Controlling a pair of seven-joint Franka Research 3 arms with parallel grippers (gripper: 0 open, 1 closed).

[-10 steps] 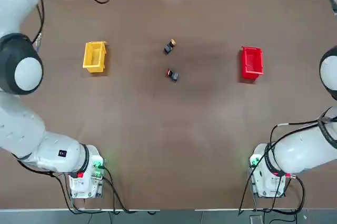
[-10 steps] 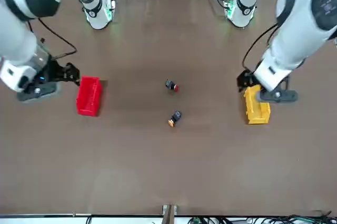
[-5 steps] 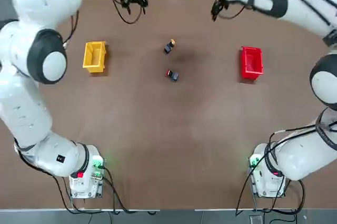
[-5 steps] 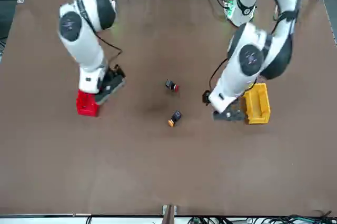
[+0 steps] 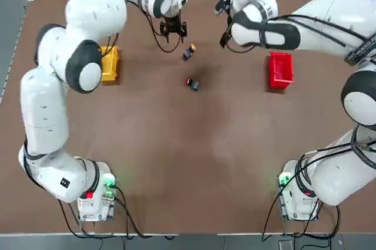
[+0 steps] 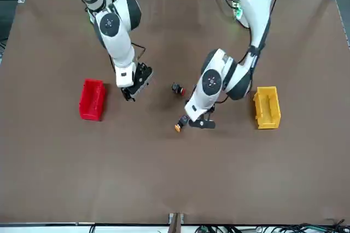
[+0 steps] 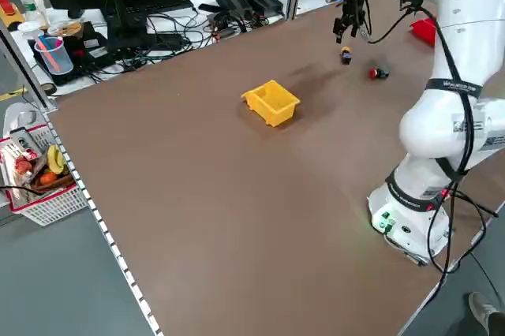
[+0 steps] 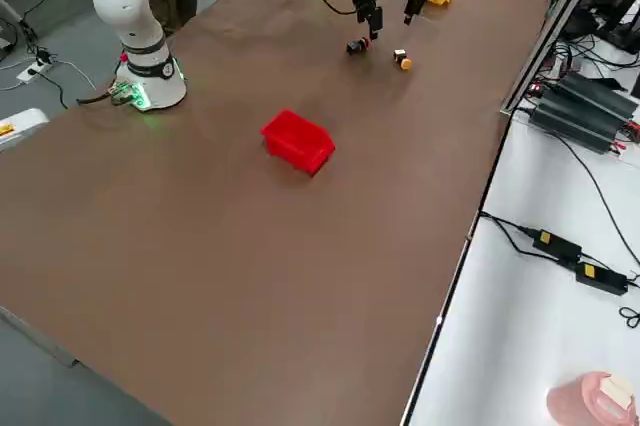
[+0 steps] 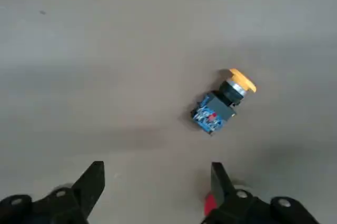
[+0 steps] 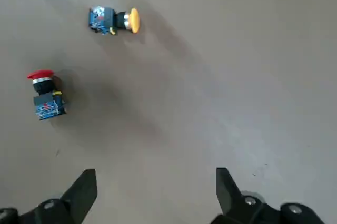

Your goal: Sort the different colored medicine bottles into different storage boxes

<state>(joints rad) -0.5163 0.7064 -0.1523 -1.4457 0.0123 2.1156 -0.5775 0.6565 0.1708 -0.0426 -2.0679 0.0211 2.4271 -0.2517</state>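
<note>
We log L gripper over far-ctr. of table, just L of orange-cap switch; jaws well apart, nothing held. R gripper also above far side, R of both switches; jaws wide, nothing held. Orange-cap switch lies on its side, cap pointing far & slightly R. Red-cap switch lies nearer our robot's bases, also on its side, cap twd. L & slightly far. We see both switches betw. bins: yellow bin to L, red bin to R. L arm partly hides yellow bin in top view.
</note>
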